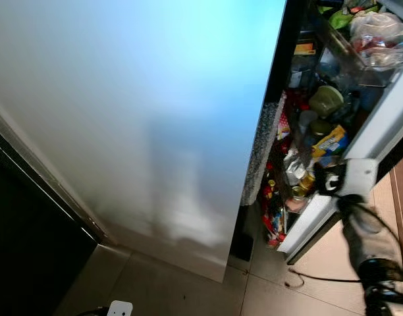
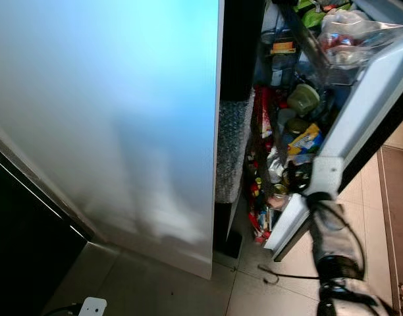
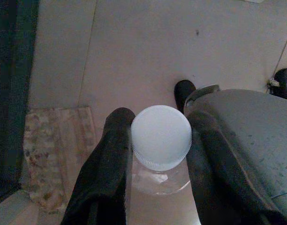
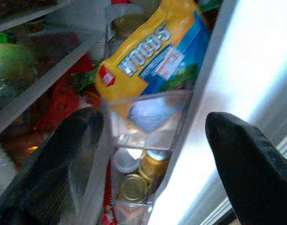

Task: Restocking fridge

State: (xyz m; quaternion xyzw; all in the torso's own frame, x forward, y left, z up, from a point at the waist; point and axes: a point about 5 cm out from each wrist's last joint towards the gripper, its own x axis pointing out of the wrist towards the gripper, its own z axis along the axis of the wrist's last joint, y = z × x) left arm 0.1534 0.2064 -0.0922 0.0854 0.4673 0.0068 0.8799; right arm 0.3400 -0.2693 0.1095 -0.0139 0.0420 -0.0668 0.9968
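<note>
Left gripper clamps a clear bottle just under its white cap. Tiled floor beneath. Patterned mat lies beside a dark panel.

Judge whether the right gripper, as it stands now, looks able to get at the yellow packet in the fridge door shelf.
Probably yes. The right gripper is open at the door's edge, and the yellow packet stands just ahead in the door shelf, its top uncovered.
</note>
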